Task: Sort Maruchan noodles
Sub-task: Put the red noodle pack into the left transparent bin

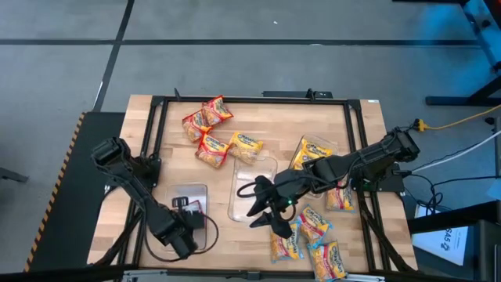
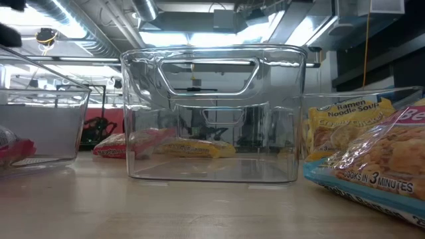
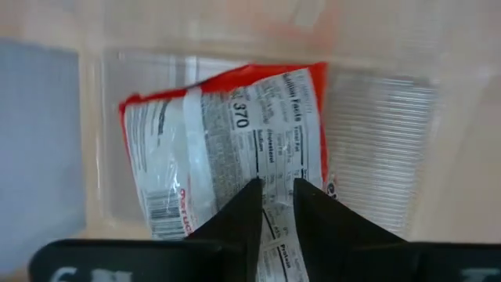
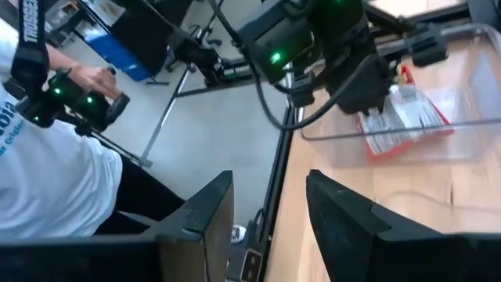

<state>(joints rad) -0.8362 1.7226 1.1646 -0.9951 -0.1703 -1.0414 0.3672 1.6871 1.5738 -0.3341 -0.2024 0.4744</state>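
So here we've got the left gripper (image 1: 186, 222) down at the near left part of the table (image 1: 243, 243), sitting right over the left clear tray (image 1: 205, 235). From its own wrist camera its two dark fingers (image 3: 243, 215) stand a little apart with a narrow gap between them, their tips right at the back side of a red packet (image 3: 227, 149) lying flat in that tray, nutrition panel facing up; we honestly can't tell if the tips are touching the plastic or just above it, but nothing is pinched. The right gripper (image 1: 262, 205) reaches in from the right side and hangs over the near end of the middle clear tray (image 1: 252, 186), fingers partly open with nothing between them. The rest of the Maruchan noodles are in two bunches: a group of red and yellow packets (image 1: 213, 135) at the far left-center of the table, and a bigger scatter of yellow and blue ones (image 1: 313, 227) along the right side, partly under the right arm. At table level we see the middle tray standing with nothing in it, and a blue packet (image 2: 372, 166) up close on the right. The right wrist camera also catches a person (image 4: 55, 157) in a white shirt off beyond the table, holding a controller.
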